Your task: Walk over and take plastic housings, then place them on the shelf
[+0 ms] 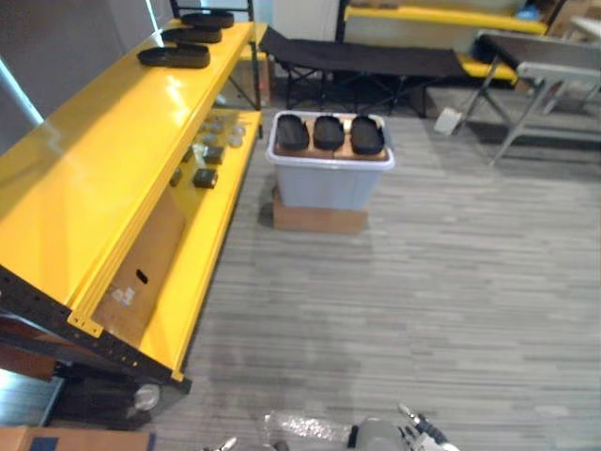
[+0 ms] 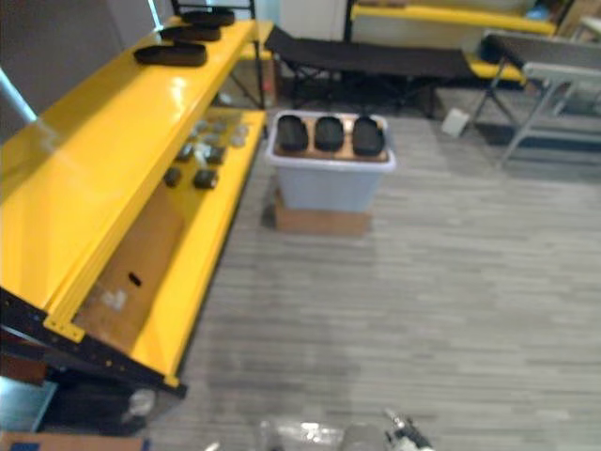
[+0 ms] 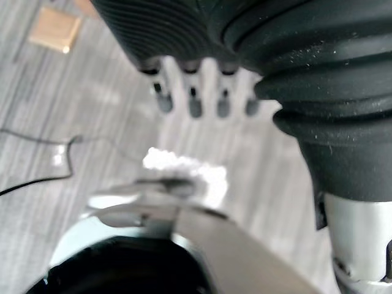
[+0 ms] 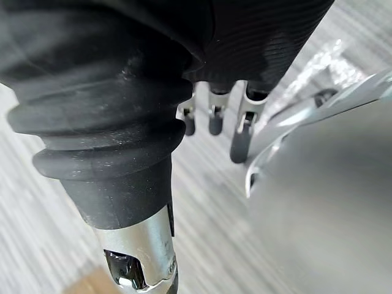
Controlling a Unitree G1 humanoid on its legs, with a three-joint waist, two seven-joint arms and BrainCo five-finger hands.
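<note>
Left eye view: three black plastic housings (image 1: pixel 328 132) lie in grey bin (image 1: pixel 324 183) on floor beside yellow shelf (image 1: pixel 113 160); three more housings (image 1: pixel 175 56) sit on its top level. Left hand (image 3: pixel 194 104) and right hand (image 4: pixel 214 119) hang with fingers straight, holding nothing.

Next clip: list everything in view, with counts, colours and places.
Shelf: one, yellow, left side.
Shelf housings: three, black, far end of top level.
Bin: one, pale grey, on floor beside shelf.
Bin housings: three, black, side by side inside.
Cardboard box: one, brown, under the bin.
Small parts: several, dark and silvery, lower level.
Cot: one, black, at the back.
Left hand: one, silver, open and empty.
Right hand: one, silver, open and empty.
</note>
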